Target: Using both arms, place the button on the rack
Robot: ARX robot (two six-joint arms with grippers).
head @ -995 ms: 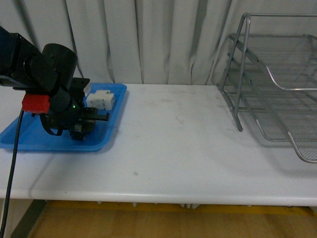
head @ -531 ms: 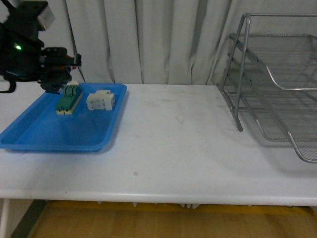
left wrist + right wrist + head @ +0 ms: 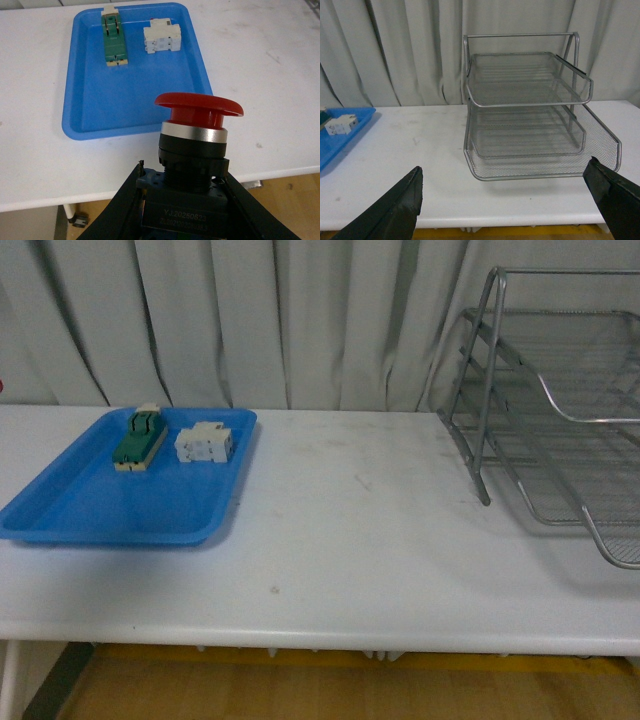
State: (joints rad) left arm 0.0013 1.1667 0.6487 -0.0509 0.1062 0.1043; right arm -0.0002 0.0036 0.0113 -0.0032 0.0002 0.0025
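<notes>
Left gripper (image 3: 186,210): jaws clenched on the button (image 3: 198,107), held above the table (image 3: 35,150). Right gripper (image 3: 504,172): jaws released, wide apart, facing the 3-tier rack (image 3: 530,95).

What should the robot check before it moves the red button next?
1. The button is clamped in the left gripper: ok.
2. The right gripper has its jaws wide apart, with nothing in it: ok.
3. The rack shelves seen in the right wrist view hold nothing: ok.
4. The table between the blue tray and the rack is bare: ok.
5. The grip is tight enough for a handover: cannot tell.
</notes>
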